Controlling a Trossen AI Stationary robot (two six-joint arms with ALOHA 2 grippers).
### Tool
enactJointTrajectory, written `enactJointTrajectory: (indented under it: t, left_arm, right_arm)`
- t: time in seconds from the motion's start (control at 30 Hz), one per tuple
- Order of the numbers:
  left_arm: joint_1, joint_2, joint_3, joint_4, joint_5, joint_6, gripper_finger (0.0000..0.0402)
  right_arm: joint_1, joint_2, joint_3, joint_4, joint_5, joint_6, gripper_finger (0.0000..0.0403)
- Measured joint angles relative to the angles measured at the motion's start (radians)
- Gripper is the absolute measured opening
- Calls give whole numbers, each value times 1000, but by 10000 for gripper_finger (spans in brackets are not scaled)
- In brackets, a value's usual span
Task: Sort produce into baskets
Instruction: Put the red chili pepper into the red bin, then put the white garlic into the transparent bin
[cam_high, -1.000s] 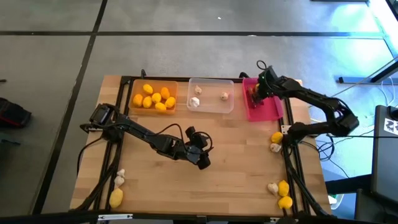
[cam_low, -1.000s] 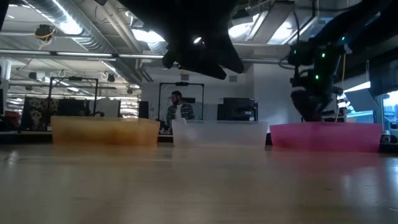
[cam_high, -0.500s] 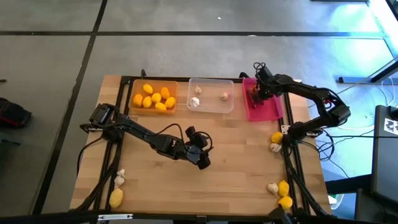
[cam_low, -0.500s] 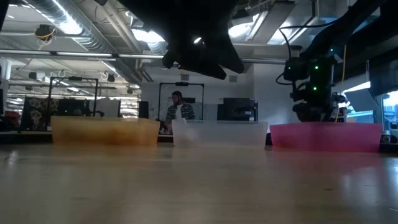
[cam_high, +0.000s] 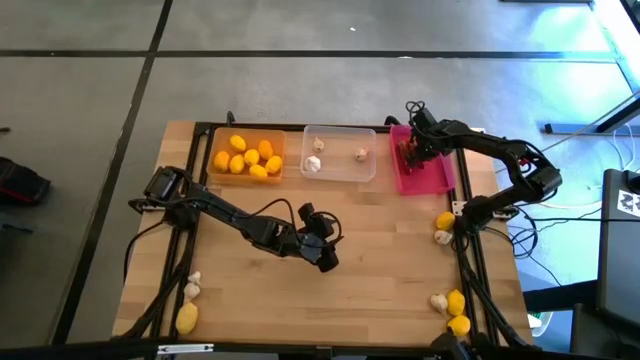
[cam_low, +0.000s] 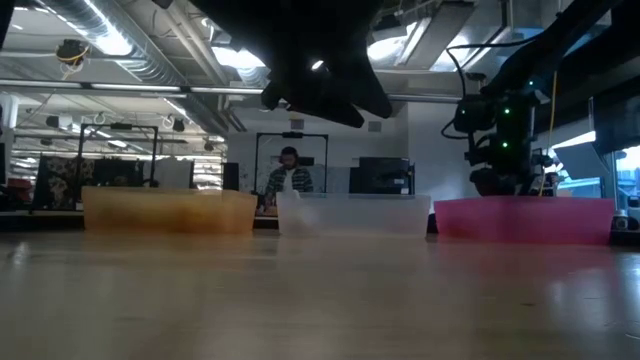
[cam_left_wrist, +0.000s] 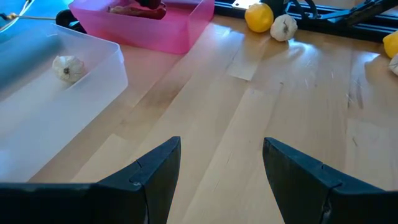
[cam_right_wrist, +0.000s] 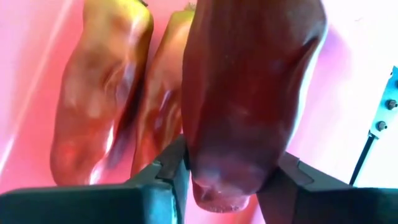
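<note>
A: Where is the right claw (cam_high: 408, 150) working?

B: It is hanging over the far end of the pink tray (cam_high: 437, 180), and in its wrist view its fingers are clenching a dark red pepper (cam_right_wrist: 245, 93) between them. Just beyond that pepper, two more peppers (cam_right_wrist: 102, 87) are lying side by side on the pink floor.

A: And the left claw (cam_high: 326, 257)?

B: It is waiting over bare wood near the middle of the table (cam_high: 380, 260), with its fingers spread apart and gripping nothing. Ahead of it, the clear tray (cam_high: 340, 172) is holding garlic bulbs (cam_high: 314, 164); I am counting three, though the overhead view is coarse.

A: What is sitting in the orange tray (cam_high: 215, 172)?

B: Lemons (cam_high: 250, 158), clustered together.

A: Is anything lying loose?

B: Yes. Near the right claw's side of the table, a lemon and a garlic bulb (cam_left_wrist: 283, 27) are touching by the rail, and more pieces are lying at both near corners.
</note>
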Motion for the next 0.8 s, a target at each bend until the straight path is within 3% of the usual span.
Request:
enactJointTrajectory:
  t: [0.3, 0.53, 0.8]
  left_arm:
    - [0, 0, 0, 0, 0, 6, 224]
    - [0, 0, 0, 0, -14, 7, 224]
    - [-10, -32, 1, 0, -33, 89, 223]
  right_arm:
    - [0, 0, 22, -41, -9, -10, 209]
    - [20, -66, 103, -103, -54, -32, 211]
    - [215, -233, 102, -33, -220, -21, 211]
